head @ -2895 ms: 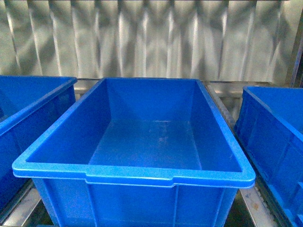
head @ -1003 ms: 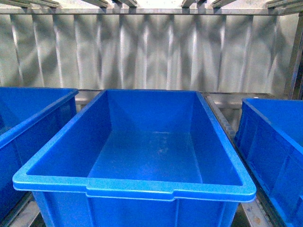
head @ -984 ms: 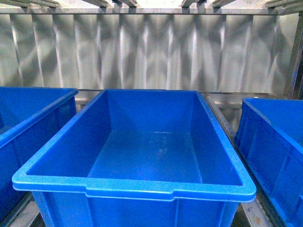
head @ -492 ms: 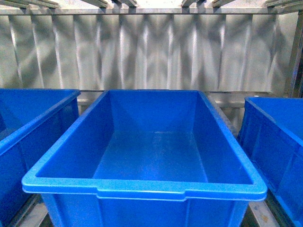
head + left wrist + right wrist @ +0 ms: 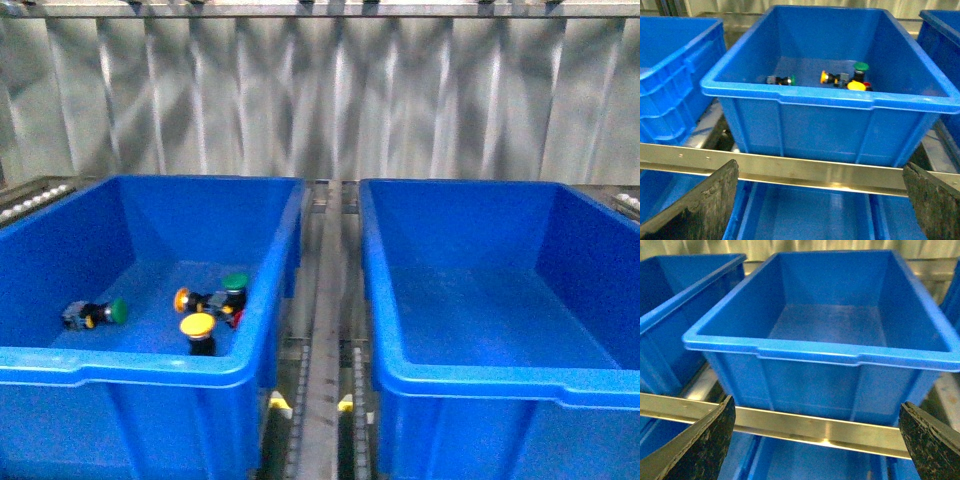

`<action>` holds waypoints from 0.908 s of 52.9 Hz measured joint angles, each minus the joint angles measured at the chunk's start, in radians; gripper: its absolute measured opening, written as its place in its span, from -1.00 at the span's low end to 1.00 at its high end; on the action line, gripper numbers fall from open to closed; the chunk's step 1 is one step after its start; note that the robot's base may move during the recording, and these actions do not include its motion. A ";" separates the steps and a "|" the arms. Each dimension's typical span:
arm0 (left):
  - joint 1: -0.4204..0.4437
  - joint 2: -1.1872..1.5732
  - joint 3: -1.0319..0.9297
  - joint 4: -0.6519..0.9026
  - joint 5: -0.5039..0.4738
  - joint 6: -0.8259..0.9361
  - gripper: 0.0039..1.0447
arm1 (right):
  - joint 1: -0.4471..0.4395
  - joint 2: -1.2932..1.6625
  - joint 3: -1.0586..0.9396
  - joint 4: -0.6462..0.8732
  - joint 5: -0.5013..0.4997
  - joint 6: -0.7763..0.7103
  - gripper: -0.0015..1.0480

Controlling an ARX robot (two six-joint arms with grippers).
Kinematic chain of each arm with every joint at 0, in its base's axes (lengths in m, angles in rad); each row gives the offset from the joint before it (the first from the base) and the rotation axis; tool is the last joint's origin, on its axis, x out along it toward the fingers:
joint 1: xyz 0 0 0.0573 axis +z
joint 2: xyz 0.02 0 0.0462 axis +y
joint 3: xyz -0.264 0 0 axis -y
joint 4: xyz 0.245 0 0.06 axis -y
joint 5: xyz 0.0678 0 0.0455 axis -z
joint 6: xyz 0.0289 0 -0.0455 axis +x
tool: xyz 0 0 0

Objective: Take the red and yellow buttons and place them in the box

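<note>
In the front view the left blue bin (image 5: 130,365) holds a yellow button (image 5: 197,325) standing cap up, a second yellow button (image 5: 184,298) lying on its side, and a red button (image 5: 236,318) partly hidden against the bin wall. The right blue box (image 5: 500,385) has nothing in it. The left wrist view shows the same yellow button (image 5: 856,86), the lying one (image 5: 824,77) and the red button (image 5: 868,85). My left gripper (image 5: 820,200) is open, well short of that bin. My right gripper (image 5: 815,440) is open before the empty box (image 5: 810,351). Neither gripper shows in the front view.
Two green-capped buttons (image 5: 118,310) (image 5: 235,283) lie in the same bin. A metal shelf rail (image 5: 815,172) (image 5: 815,427) crosses in front of each gripper, with another blue bin (image 5: 805,215) below it. More blue bins (image 5: 670,75) stand alongside. A roller track (image 5: 320,400) runs between the two bins.
The front view has shifted sideways: earlier one empty blue bin filled the middle, now two bins show, the left one holding the buttons.
</note>
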 joint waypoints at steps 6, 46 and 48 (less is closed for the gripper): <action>0.000 0.000 0.000 0.000 -0.003 0.000 0.85 | 0.000 -0.001 0.000 0.000 -0.003 0.000 0.87; 0.007 0.133 0.053 -0.064 0.002 -0.116 0.85 | 0.000 -0.001 0.000 0.000 -0.002 0.000 0.87; 0.017 0.270 0.107 0.013 0.011 -0.153 0.85 | 0.000 -0.001 0.000 0.000 -0.003 0.000 0.87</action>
